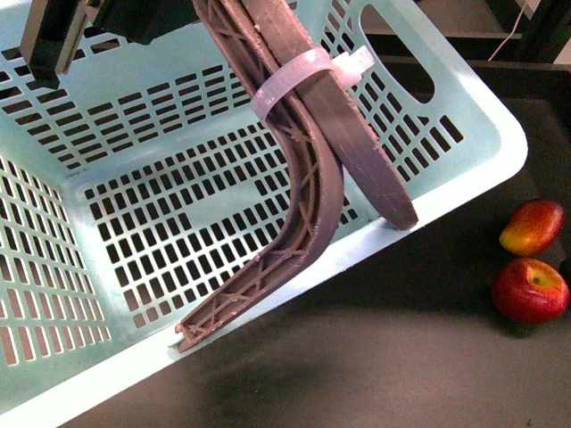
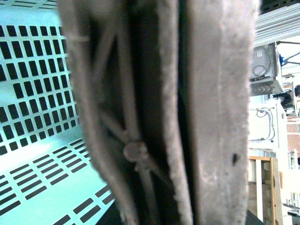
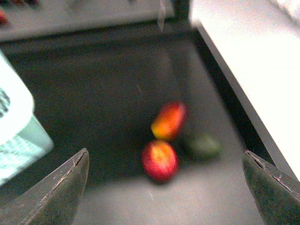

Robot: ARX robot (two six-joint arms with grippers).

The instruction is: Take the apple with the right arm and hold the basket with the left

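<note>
While right gripper gapes wide, empty, left gripper state unclear; glossy round apple, slotted basket.

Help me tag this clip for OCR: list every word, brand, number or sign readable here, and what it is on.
No text can be read in any view.
The basket, my left gripper's brown fingers and the white zip tie are unprinted.
The apple and the red-yellow fruit show no stickers.
The background equipment is too small to read.
The right wrist view is blurred.
</note>
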